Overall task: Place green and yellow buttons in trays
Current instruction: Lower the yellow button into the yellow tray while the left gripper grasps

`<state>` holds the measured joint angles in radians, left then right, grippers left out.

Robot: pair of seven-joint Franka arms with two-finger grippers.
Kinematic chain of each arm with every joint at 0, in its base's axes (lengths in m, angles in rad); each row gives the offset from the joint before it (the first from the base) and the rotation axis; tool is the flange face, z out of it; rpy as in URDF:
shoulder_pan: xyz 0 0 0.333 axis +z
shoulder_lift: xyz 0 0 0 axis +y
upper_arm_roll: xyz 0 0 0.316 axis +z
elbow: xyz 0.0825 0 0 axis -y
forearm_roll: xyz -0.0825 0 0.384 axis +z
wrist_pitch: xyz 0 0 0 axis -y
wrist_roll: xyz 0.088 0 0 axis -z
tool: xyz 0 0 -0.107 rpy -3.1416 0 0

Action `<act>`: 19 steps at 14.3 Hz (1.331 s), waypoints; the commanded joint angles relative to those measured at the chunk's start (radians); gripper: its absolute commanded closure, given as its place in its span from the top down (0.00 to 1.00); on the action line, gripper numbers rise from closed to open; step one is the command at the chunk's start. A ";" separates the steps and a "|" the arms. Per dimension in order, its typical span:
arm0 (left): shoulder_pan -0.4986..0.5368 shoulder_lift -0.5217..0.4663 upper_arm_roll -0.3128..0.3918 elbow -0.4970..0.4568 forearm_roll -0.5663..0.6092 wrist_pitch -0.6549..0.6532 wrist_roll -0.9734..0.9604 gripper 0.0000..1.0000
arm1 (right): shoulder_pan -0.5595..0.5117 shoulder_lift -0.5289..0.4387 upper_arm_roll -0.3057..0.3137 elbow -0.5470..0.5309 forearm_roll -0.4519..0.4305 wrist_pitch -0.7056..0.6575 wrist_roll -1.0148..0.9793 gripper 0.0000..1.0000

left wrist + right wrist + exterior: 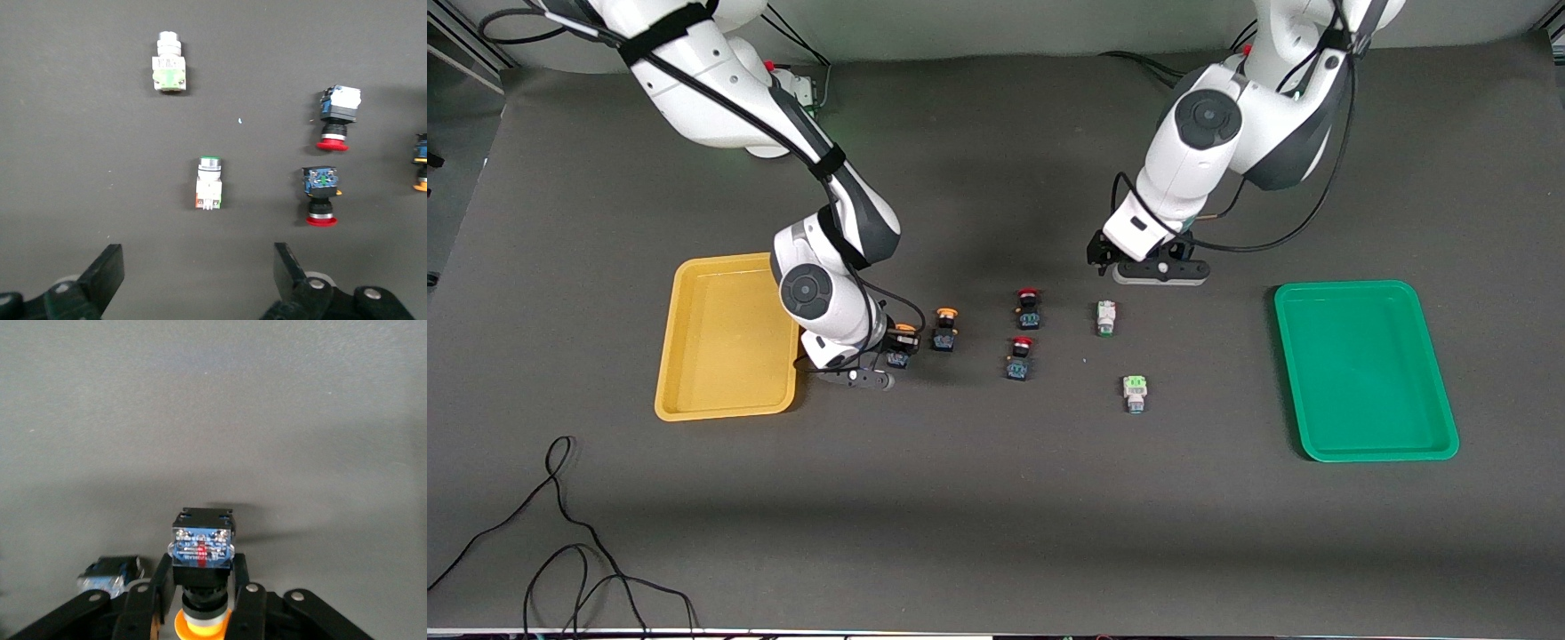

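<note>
1. The right arm reaches down beside the shallow yellow plastic tray [725, 338]; its right gripper [891, 356] sits low at the dark tabletop [996, 498].
2. That gripper is clamped on an orange-yellow-capped black-blue push-button [202, 550].
3. The second orange-yellow button [945, 329] lies just beside it.
4. The left arm bends down, with its left gripper [1161, 269] spread wide and holding nothing, over the tabletop near a green-capped white button [1106, 317].
5. The other green-capped button [1135, 392] lies nearer the camera, and the green tray [1365, 369] sits at the left arm's end.
</note>
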<state>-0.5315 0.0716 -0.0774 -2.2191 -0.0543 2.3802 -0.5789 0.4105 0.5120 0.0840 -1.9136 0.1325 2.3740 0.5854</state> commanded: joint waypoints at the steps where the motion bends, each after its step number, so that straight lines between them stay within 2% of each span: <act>1: -0.030 0.068 0.015 -0.011 0.005 0.095 -0.022 1.00 | -0.004 -0.156 -0.022 -0.001 0.001 -0.187 0.007 0.00; 4: -0.033 0.155 0.016 -0.013 0.013 0.198 -0.022 1.00 | -0.004 -0.278 -0.088 0.018 -0.001 -0.385 -0.089 0.00; 7: -0.027 0.223 0.019 -0.011 0.031 0.273 -0.021 1.00 | -0.004 -0.378 -0.203 0.016 -0.004 -0.534 -0.287 0.00; 8: -0.027 0.241 0.021 -0.011 0.031 0.299 -0.021 1.00 | -0.002 -0.391 -0.246 0.015 -0.014 -0.562 -0.371 0.00; 10: -0.024 0.286 0.025 -0.010 0.046 0.344 -0.019 1.00 | -0.002 -0.415 -0.318 0.013 -0.092 -0.602 -0.545 0.00; 15: -0.028 0.338 0.038 -0.007 0.099 0.386 -0.021 0.98 | -0.004 -0.402 -0.518 -0.016 -0.105 -0.590 -0.841 0.00; 17: -0.042 0.338 0.036 -0.011 0.100 0.384 -0.021 0.97 | -0.004 -0.388 -0.582 -0.068 -0.105 -0.508 -0.942 0.00; 19: -0.070 0.338 0.037 -0.014 0.100 0.384 -0.022 0.96 | -0.007 -0.376 -0.624 -0.192 -0.105 -0.330 -1.004 0.00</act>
<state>-0.5608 0.4137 -0.0535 -2.2297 0.0292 2.7602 -0.5790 0.3966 0.1288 -0.5127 -1.9992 0.0405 1.9061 -0.3604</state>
